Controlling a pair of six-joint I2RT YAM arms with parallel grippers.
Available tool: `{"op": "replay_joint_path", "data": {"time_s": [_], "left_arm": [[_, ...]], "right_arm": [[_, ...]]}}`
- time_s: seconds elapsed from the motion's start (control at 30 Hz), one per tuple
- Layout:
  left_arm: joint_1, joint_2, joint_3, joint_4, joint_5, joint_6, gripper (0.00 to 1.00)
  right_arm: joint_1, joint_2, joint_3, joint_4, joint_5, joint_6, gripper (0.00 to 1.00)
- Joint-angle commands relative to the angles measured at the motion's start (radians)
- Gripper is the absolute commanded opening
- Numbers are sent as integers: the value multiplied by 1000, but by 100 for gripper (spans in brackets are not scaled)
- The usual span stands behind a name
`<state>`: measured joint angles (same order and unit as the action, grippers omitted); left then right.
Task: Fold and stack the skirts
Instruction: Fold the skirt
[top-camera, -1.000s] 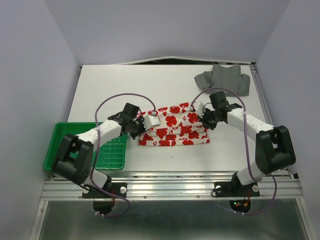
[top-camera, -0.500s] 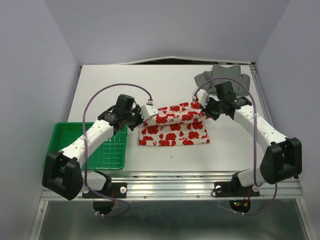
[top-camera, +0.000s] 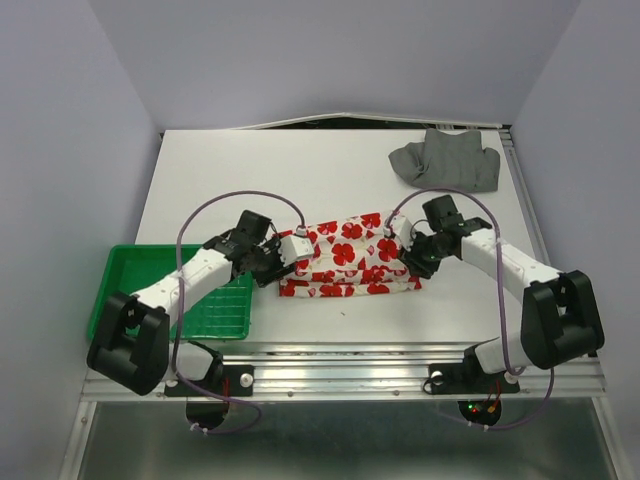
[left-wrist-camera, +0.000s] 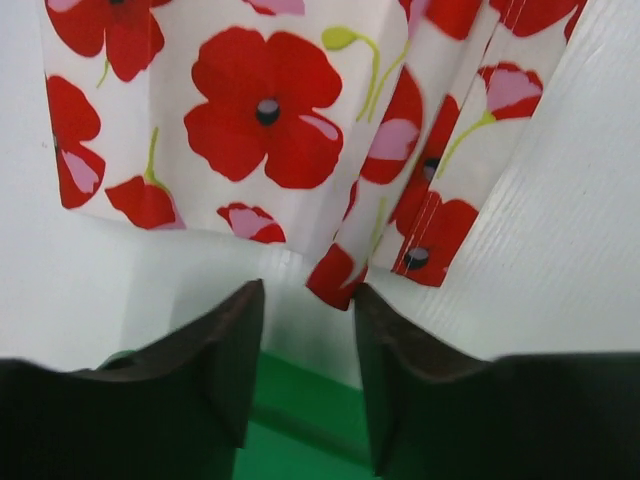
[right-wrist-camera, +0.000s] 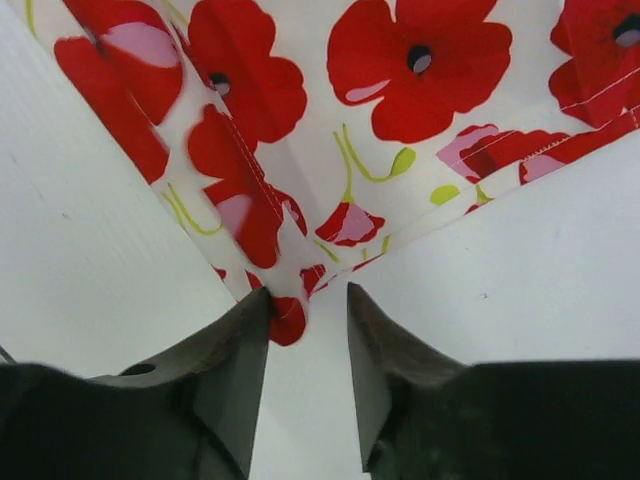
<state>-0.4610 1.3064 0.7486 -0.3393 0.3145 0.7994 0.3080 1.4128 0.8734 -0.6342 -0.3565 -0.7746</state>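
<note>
The white skirt with red flowers (top-camera: 345, 258) lies folded in layers at the table's middle. My left gripper (top-camera: 291, 248) stands open at its left edge; in the left wrist view (left-wrist-camera: 308, 295) a cloth corner (left-wrist-camera: 335, 283) hangs just past the fingertips, nothing between the jaws. My right gripper (top-camera: 400, 244) stands open at the skirt's right edge; in the right wrist view (right-wrist-camera: 308, 300) a red corner (right-wrist-camera: 288, 318) touches the left finger, unpinched. The dark grey skirt (top-camera: 447, 158) lies crumpled at the far right.
A green plastic tray (top-camera: 150, 290) sits at the near left, under my left arm, and its rim (left-wrist-camera: 300, 400) shows between the left fingers. The table's right edge rail (top-camera: 528, 200) runs beside the grey skirt.
Both grippers carried the skirt's upper layer a little way toward the near edge, then opened and let go. The skirt now lies narrower and thicker.
</note>
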Motion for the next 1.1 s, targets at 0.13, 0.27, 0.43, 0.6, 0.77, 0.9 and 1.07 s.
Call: {"op": "replay_joint_path", "data": {"time_s": [0.13,0.27,0.43,0.6,0.77,0.9,1.07], "left_arm": [[2,-162,110,-194,87,24,66],[-37,-199,135,-208,87,-17,65],[-68,-121,136,-164,51,-75,51],[-102,-41,104,-119,14,-81,50],[-105,7,87,-102,37,-94,55],[-105,2,81,-89,54,-117,63],[-105,-27,48,-38,26,-206,76]], "right_arm": [[-10,-110,185,-133,-38,72,66],[-10,-108,236,-147,-16,86,62],[-10,-19,231,-186,-24,94,56],[-10,-18,161,-179,-30,83,54],[-1,-52,107,-186,-48,46,54],[45,-66,56,-148,-13,35,56],[108,-66,-33,-12,115,23,54]]}}
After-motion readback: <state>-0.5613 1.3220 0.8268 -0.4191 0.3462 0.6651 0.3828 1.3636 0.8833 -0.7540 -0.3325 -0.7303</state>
